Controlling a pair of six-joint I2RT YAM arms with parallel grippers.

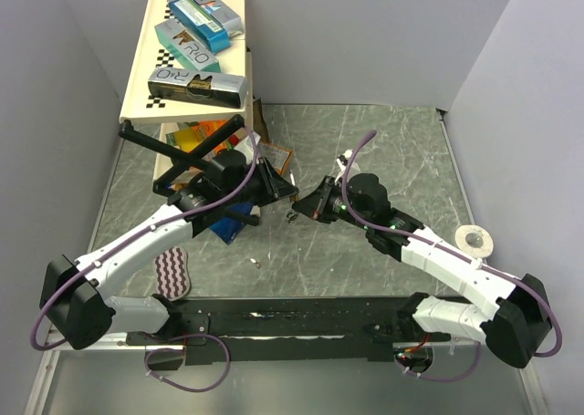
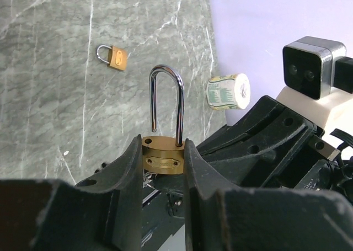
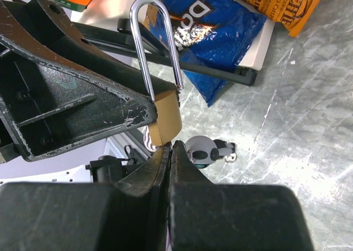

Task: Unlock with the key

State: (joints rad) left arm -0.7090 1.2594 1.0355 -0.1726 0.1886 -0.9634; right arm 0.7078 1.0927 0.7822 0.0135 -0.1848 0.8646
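My left gripper (image 2: 163, 154) is shut on the body of a brass padlock (image 2: 161, 156) and holds it above the table, in front of my right gripper. Its silver shackle (image 2: 166, 105) stands open, with one leg out of the body. My right gripper (image 3: 170, 147) is shut, its tips pressed to the padlock's underside (image 3: 167, 118). The key's dark grey cluster (image 3: 205, 150) hangs right beside those tips, and the part between the jaws is hidden. In the top view both grippers (image 1: 278, 191) (image 1: 306, 210) meet mid-table, with the key (image 1: 290, 217) just below them.
A second brass padlock (image 2: 113, 57) lies shut on the marble table beyond. A tape roll (image 1: 476, 242) is at the right. A board with boxes (image 1: 187, 50) and snack bags (image 3: 209, 19) stand back left. A striped cloth (image 1: 172, 274) and a tiny silver bit (image 1: 255, 263) lie near front.
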